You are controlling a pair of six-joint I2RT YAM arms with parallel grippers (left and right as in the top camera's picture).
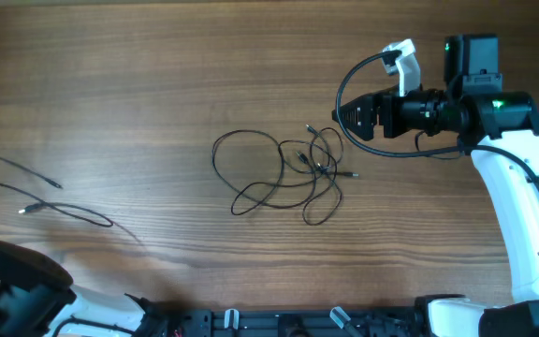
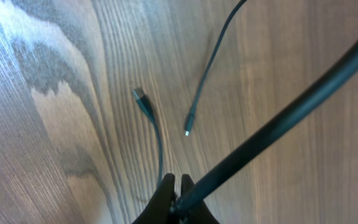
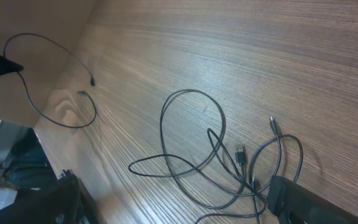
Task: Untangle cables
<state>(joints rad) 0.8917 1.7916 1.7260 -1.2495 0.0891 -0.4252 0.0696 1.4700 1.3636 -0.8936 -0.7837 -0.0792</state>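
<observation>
Cables [image 1: 314,167] looked light, limp and snag-prone, best pinched near a plug; left gripper [image 2: 176,184] clenched on stray cable [image 2: 160,140], right gripper [image 1: 342,117] spread empty.

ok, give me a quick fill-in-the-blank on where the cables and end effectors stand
1. The tangled bundle of thin black cables lies on the ___ table.
2. The left end effector is ___ on a separate thin black cable.
3. The right end effector stands ___, gripping nothing.
Missing: wooden; shut; open.
</observation>
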